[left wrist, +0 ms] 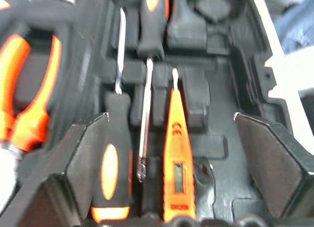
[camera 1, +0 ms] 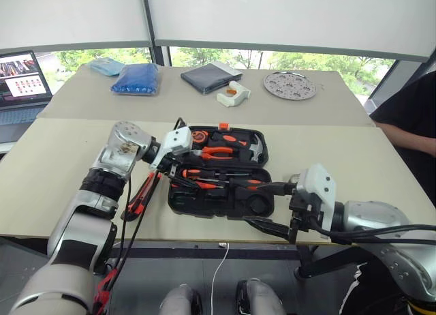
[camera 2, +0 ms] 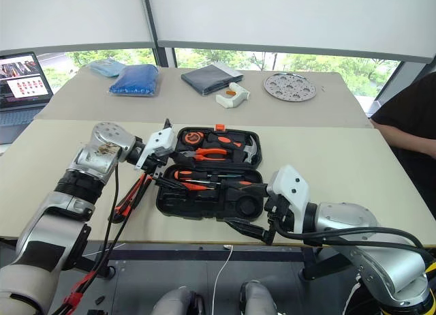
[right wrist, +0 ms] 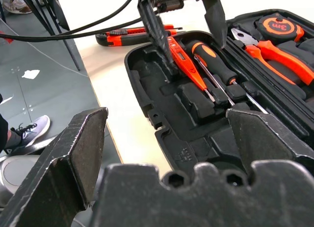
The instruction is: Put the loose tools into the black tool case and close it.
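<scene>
Black left claw (camera 2: 165, 170) spread wide, angled down over tool case (camera 2: 211, 204).

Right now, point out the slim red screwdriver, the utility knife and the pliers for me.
slim red screwdriver (left wrist: 175, 153): left wrist view, middle of its handle.
utility knife (right wrist: 128, 36): right wrist view, orange-black body, on the table beside the case.
pliers (camera 1: 219, 151): left eye view, orange handles.

Two beige tables (camera 1: 61, 158) butt together under a row of windows (camera 1: 286, 58) with white blinds (camera 1: 272, 15) drawn partway; green trees outside. Even daylight. Grey glossy floor (right wrist: 34, 94) below the near table edge.
</scene>
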